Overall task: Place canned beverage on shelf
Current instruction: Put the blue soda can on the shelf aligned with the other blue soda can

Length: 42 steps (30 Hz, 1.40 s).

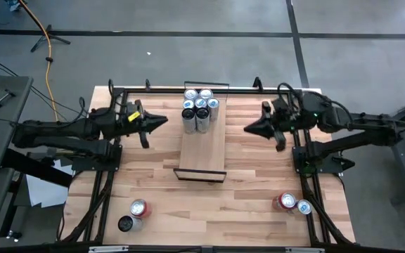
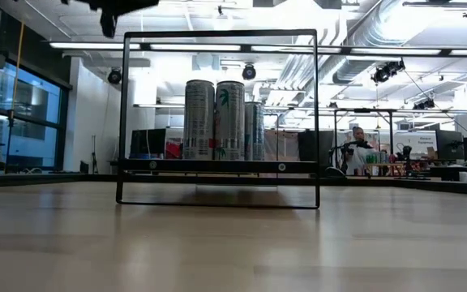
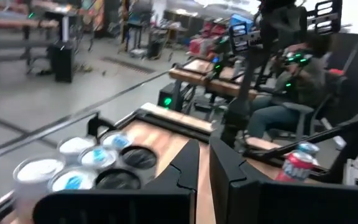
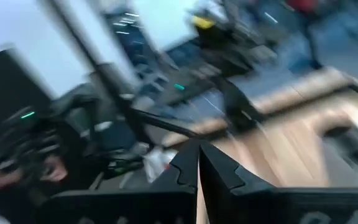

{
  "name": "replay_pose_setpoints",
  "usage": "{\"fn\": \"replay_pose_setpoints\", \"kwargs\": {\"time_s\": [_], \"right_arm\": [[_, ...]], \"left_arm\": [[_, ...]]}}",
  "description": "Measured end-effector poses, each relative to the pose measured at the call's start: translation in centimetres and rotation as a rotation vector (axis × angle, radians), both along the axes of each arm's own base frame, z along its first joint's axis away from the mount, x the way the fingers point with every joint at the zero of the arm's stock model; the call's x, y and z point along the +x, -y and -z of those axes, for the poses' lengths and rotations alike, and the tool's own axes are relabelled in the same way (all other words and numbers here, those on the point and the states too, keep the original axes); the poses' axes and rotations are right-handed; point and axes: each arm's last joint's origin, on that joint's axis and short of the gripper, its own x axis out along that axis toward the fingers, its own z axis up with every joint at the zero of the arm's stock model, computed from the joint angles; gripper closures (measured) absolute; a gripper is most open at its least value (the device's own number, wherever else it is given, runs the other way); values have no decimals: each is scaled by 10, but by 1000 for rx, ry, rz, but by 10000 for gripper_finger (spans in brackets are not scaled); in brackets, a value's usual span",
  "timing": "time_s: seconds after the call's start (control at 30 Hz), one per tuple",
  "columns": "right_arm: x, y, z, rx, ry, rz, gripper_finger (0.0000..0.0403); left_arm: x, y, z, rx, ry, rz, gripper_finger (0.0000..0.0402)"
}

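The right wrist view is smeared, so little there can be made out, and the print on the tall cans (image 2: pixel 217 120) in the low view is too small to read. The shelf (image 1: pixel 202 144) lies mid-surface, long axis running near to far, black frame (image 1: pixel 200 174) at its near end; seven cans (image 1: pixel 200 109) stand upright at its far end. Four more cans stand at the surface's near corners: two left (image 1: pixel 133 215), two right (image 1: pixel 292 203). The left gripper (image 1: pixel 162 121) and right gripper (image 1: pixel 250 128) hang either side, fingers pressed shut, holding nothing.
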Motion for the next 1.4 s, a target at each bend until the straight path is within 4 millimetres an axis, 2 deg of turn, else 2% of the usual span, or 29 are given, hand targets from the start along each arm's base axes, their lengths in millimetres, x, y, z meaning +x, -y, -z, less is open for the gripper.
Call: {"fn": "replay_pose_setpoints", "kwargs": {"time_s": [0.07, 0.17, 0.33, 0.63, 0.77, 1.0, 1.1, 1.23, 1.4], "right_arm": [[3, -9, -5, -81, 71, -45, 403], [5, -14, -4, -125, 81, -52, 403], [8, -14, -3, -131, 73, -24, 403], [8, -13, -1, -102, 50, -9, 395], [10, -13, -4, -16, 42, -1, 339], [21, -23, -29, 15, 84, -52, 168], [28, -27, -35, 12, 88, -67, 110], [37, -28, -38, -19, 85, -69, 69], [39, -25, -48, 23, 105, -77, 61]], "left_arm": [[1, 6, -3, 26, 21, 23, 402], [1, 10, -9, 51, 77, 46, 402], [-1, 14, -16, 77, 144, 75, 402], [-1, 16, -16, 77, 144, 87, 401], [-1, 16, -16, 74, 144, 80, 401], [-1, 16, -14, 27, 139, 78, 388], [-1, 15, -14, 27, 139, 74, 378], [-1, 15, -14, 26, 140, 70, 364], [-1, 15, -14, 24, 142, 70, 350]]}}
